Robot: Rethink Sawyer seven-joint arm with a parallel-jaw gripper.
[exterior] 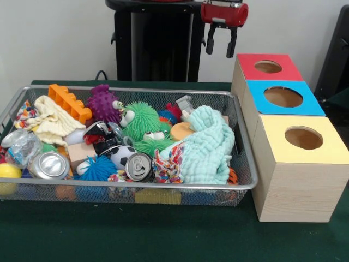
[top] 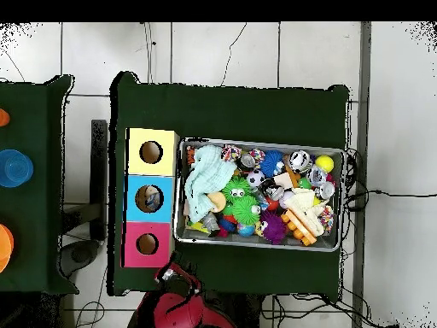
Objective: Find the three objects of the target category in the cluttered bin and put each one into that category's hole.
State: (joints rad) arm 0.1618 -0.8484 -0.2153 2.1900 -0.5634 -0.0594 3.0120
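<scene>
A wire mesh bin holds a heap of clutter: two drink cans, green fuzzy toys, a purple spiky toy, an orange block, a mint cloth, a cream cloth and a soccer ball. Beside the bin stand three boxes with round holes on top: red, blue and yellow. My gripper hangs open and holds nothing, high behind the red box and clear of the bin. From overhead the gripper is just beyond the red box.
The bin and boxes fill most of the green table. A second green table at the left of the overhead view carries blue and orange items. Cables trail on the floor around the table.
</scene>
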